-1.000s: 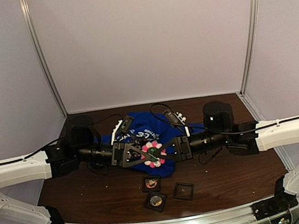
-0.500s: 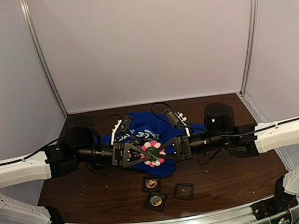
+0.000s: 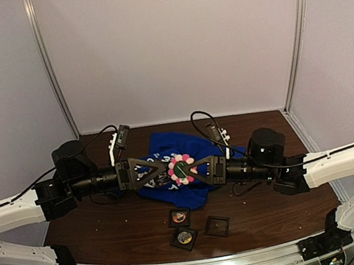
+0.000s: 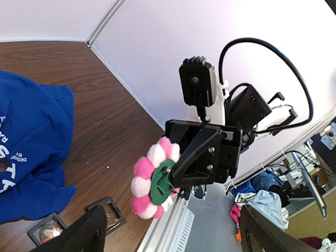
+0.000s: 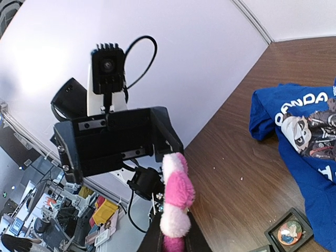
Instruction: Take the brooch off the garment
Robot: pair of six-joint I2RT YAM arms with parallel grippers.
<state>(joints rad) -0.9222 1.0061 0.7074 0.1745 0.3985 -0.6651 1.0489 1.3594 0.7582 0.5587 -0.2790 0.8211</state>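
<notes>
Dark wood table [image 3: 98, 226] below; my right pincer [image 4: 170, 184] pinches brooch [image 4: 151, 178] mid-frame, clear above garment [image 4: 31, 142]; my left pincer [image 3: 167, 167] wide, unneeded.

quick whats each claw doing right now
left claw: open, holding nothing
right claw: closed on the fluffy pink-and-white flower brooch with a green centre, held in the air apart from the royal-blue T-shirt
</notes>
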